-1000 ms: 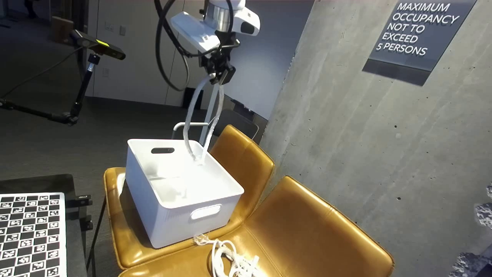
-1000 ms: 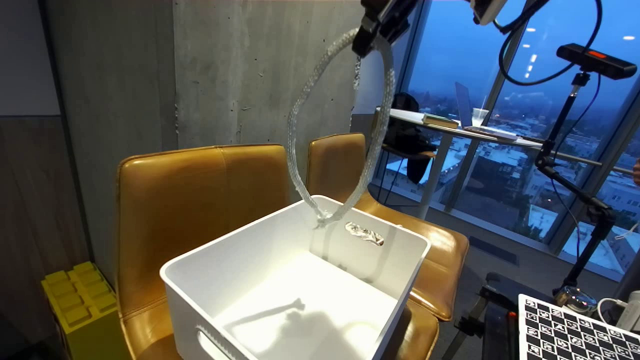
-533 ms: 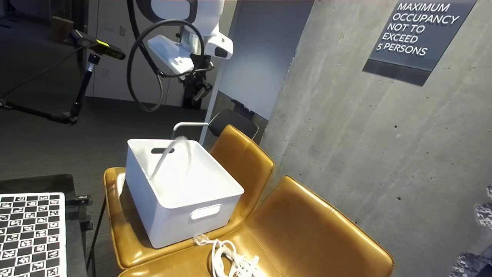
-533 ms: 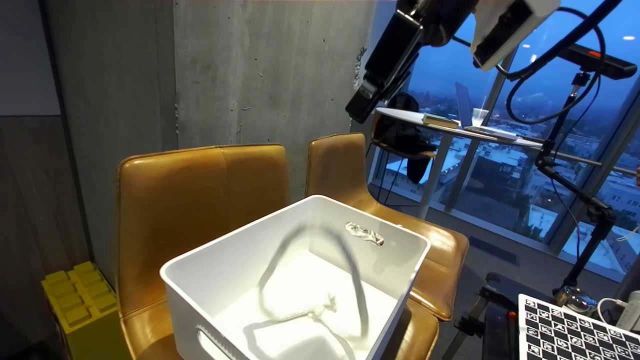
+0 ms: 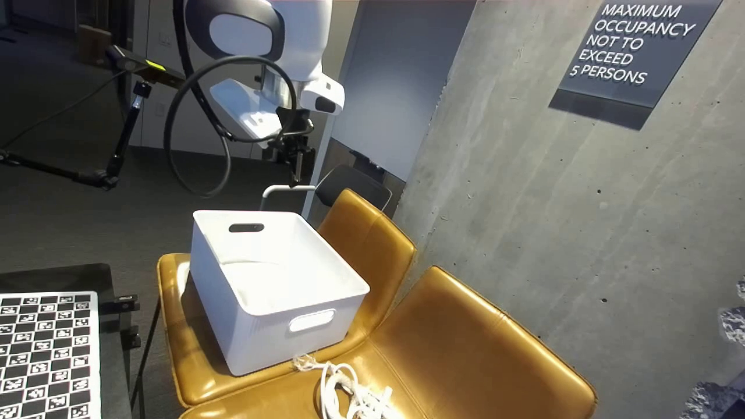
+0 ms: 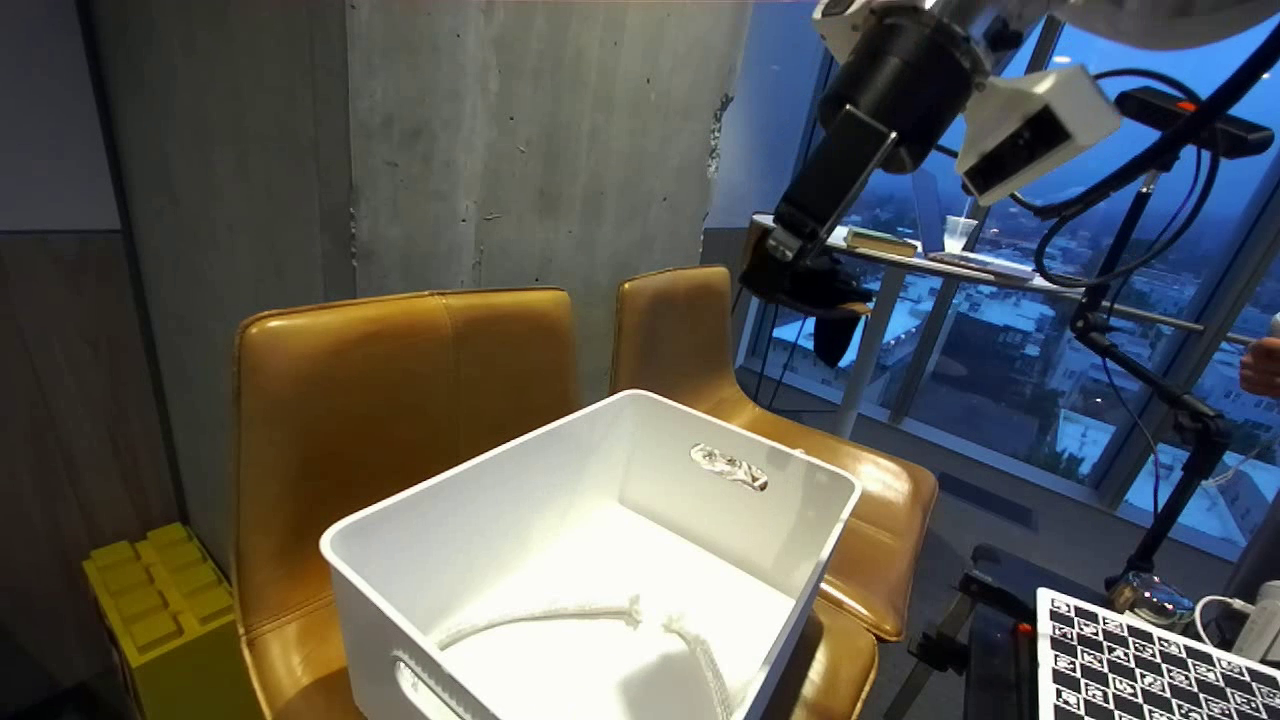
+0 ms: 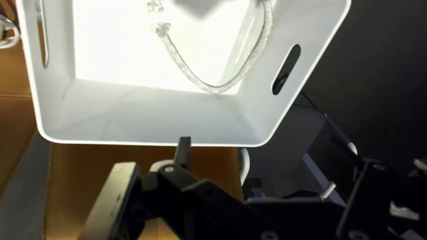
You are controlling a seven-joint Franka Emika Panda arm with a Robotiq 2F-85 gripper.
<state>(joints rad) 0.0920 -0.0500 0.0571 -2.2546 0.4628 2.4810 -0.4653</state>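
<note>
wrist view: the fingers (image 7: 183, 154) stand wide apart, holding nothing; the rope (image 7: 216, 89) lies below and beyond them in the white bin (image 7: 160, 116). a low sweep over it might catch the rim (image 7: 116, 142) and shift everything.

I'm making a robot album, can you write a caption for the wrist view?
White braided rope, frayed at the end, curving inside a rectangular white plastic bin on a tan leather-look chair.
</note>
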